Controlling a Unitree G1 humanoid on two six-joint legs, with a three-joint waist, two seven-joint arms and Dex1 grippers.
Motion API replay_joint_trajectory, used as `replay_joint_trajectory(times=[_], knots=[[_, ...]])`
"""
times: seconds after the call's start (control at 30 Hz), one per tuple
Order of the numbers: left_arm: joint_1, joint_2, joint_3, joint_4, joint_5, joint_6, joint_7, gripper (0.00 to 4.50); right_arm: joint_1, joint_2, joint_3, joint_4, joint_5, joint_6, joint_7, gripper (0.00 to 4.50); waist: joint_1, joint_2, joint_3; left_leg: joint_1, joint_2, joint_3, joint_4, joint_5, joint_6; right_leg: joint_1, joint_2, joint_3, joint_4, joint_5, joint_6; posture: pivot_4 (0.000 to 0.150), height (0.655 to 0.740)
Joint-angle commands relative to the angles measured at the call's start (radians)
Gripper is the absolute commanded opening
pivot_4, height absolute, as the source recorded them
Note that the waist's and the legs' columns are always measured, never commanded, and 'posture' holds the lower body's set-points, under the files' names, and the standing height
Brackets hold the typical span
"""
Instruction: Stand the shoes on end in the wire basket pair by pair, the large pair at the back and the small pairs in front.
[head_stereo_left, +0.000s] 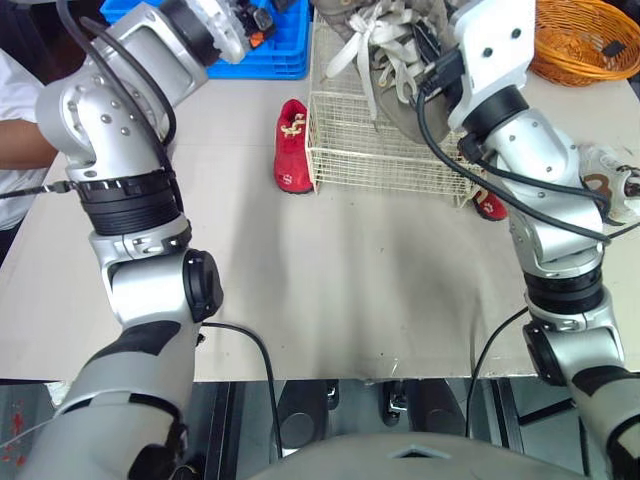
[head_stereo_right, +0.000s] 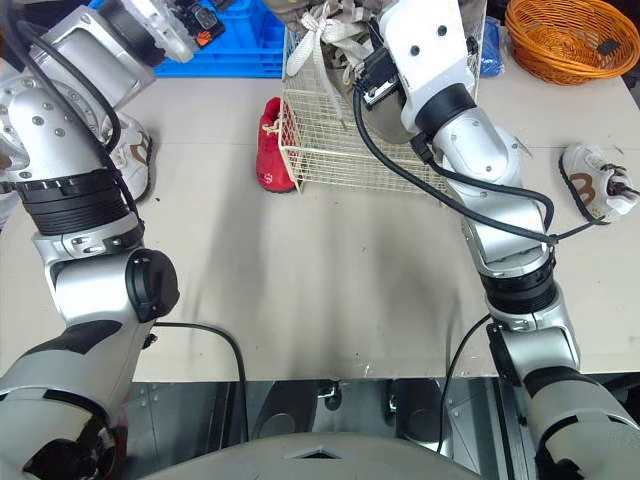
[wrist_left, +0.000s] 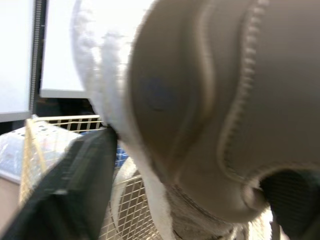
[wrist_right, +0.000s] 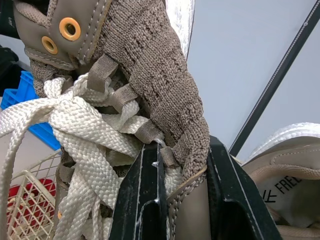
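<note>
- Right wrist view first: the right gripper (wrist_right: 182, 150) has its jaws narrowed onto the laced large shoe (wrist_right: 160, 85). The black fingers (wrist_right: 142, 200) pinch the knit collar edge just beside the tangle of white laces.
- Just beside that shoe, at its 3 o'clock in the same view, sits the second large shoe (wrist_left: 225, 100), grey-brown with a fleecy white rim.
- The left gripper (wrist_left: 192, 165) is at the laced shoe. The jaws are spread wide with one finger (wrist_left: 75, 190) against the fleecy edge and the other on the far side, so the heel end is between them (very close to the lens).
- From the head, the wire basket (head_stereo_left: 380, 150) stands at 12 o'clock on the table (head_stereo_left: 350, 280). The laced shoe is upright at the basket's far end, its laces spilling over the wire.
- A small red shoe (head_stereo_left: 292, 148) lies on the table touching the basket's 9 o'clock wall. Its red mate (head_stereo_left: 490, 206) peeks out at the basket's 4 o'clock corner, half hidden by the right arm.
- One small white shoe (head_stereo_right: 592, 182) lies well apart at 3 o'clock of the table, and the other white shoe (head_stereo_right: 138, 165) sits at 9 o'clock, partly behind the left arm.
- A blue crate (head_stereo_left: 270, 55) sits at 11 o'clock and an orange wicker basket (head_stereo_left: 590, 40) at 1 o'clock.
- A person's white sleeve (head_stereo_left: 15, 110) shows at the 9 o'clock edge.
</note>
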Motion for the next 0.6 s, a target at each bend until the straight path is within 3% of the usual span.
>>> replay_joint_trajectory(times=[0.03, 0.1, 0.23, 0.5, 0.6], knots=[[-0.041, -0.018, 0.003, -0.021, -0.02, -0.01, 0.011, 2.3, -0.022, 0.018, -0.02, -0.039, -0.026, -0.06, 0.012, 0.15, 0.0, 0.0, 0.0, 0.0, 0.0, 0.0, 0.0, 0.0, 0.0, 0.0, 0.0, 0.0, 0.0, 0.0, 0.0, 0.15, 0.686], [-0.039, -0.029, 0.005, -0.032, -0.031, -0.002, 0.02, 1.29, -0.019, 0.032, -0.02, -0.04, -0.03, -0.065, 0.015, 0.15, 0.0, 0.0, 0.0, 0.0, 0.0, 0.0, 0.0, 0.0, 0.0, 0.0, 0.0, 0.0, 0.0, 0.0, 0.0, 0.15, 0.686], [-0.039, -0.036, 0.022, -0.048, -0.052, 0.019, 0.034, 0.17, -0.012, 0.055, -0.032, -0.054, -0.017, -0.06, 0.033, 0.15, 0.002, 0.0, 0.0, 0.0, 0.0, 0.0, 0.0, 0.0, 0.0, 0.0, 0.0, 0.0, 0.0, 0.0, 0.0, 0.15, 0.686], [-0.012, -0.033, 0.063, -0.105, -0.105, 0.097, 0.086, 0.15, 0.041, 0.072, -0.121, -0.126, 0.097, 0.081, 0.094, 0.15, 0.001, 0.0, 0.0, 0.0, 0.0, -0.001, 0.001, 0.0, 0.0, 0.001, 0.0, -0.001, 0.0, 0.0, 0.0, 0.15, 0.686], [-0.004, -0.035, 0.085, -0.129, -0.134, 0.13, 0.112, 0.15, 0.058, 0.064, -0.168, -0.165, 0.186, 0.174, 0.135, 1.58, 0.001, 0.0, 0.0, 0.0, 0.0, -0.001, 0.001, 0.0, 0.0, 0.001, 0.0, -0.001, 0.0, 0.0, 0.0, 0.15, 0.686]])
